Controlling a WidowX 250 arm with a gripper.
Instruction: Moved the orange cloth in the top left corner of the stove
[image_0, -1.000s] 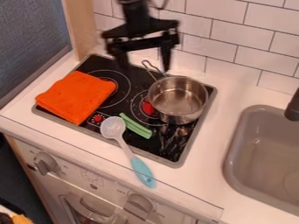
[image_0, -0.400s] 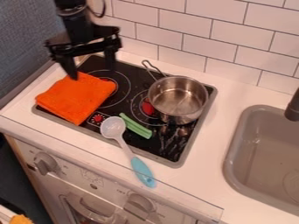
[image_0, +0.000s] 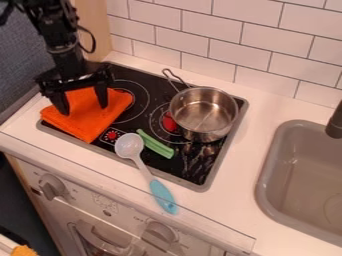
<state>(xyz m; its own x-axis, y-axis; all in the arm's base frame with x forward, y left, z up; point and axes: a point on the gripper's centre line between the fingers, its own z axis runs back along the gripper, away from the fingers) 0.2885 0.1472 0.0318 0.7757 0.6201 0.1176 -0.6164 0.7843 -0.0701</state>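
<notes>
My gripper (image_0: 84, 109) hangs over the orange cloth at the left of the stove, its two fingers spread apart with cloth visible between them. The folded orange cloth (image_0: 92, 121) lies over the left part of the black stove top (image_0: 128, 123), overlapping its left edge. The gripper covers some of the cloth's upper part. Whether the fingertips touch the fabric, I cannot tell.
A steel pot (image_0: 204, 114) stands on the stove's right half, handle toward the tiled wall. Green sticks (image_0: 155, 144) lie near the front, beside a spoon (image_0: 155, 186) with a blue handle. The grey sink (image_0: 300, 175) is at the right.
From above the back of the stove, my gripper has moved left and then down to the orange cloth. The cloth, pot and spoon have stayed in place.
</notes>
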